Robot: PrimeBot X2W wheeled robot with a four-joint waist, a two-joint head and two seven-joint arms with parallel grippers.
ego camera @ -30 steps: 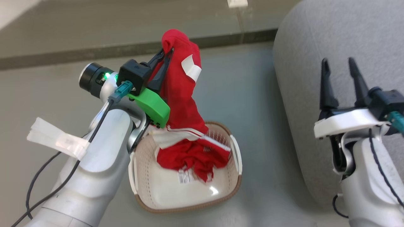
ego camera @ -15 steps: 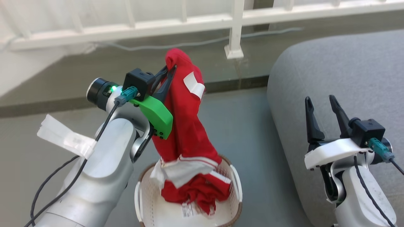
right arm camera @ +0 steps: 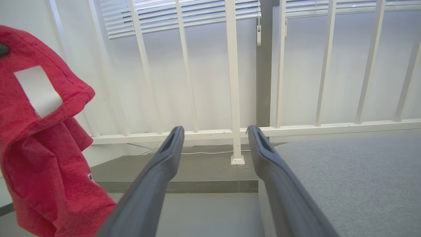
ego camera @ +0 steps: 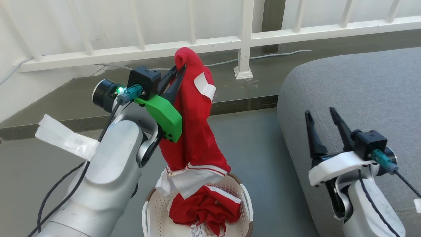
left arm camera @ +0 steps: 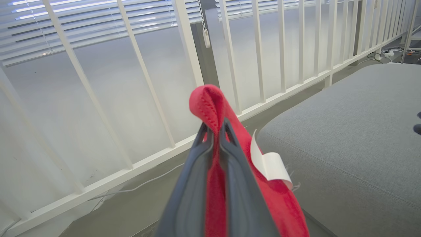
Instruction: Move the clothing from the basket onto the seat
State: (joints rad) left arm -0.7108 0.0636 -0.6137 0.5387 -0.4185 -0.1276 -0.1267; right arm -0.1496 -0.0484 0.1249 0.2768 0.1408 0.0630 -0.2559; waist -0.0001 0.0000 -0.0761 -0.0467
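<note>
Clothing (ego camera: 194,138) higher — in left claw (ego camera: 182,68)

White railing (ego camera: 213,42), grey floor (ego camera: 253,141), slatted blinds (right arm camera: 204,13) behind, pale cable (ego camera: 283,54) along raised ledge (ego camera: 65,105)

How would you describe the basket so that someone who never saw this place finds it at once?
Find the large grey seat on the right; the basket stands on the floor left of it, below the red clothing hanging from the left claw. It is a cream-white perforated tub with a brown rim, with red fabric inside.
</note>
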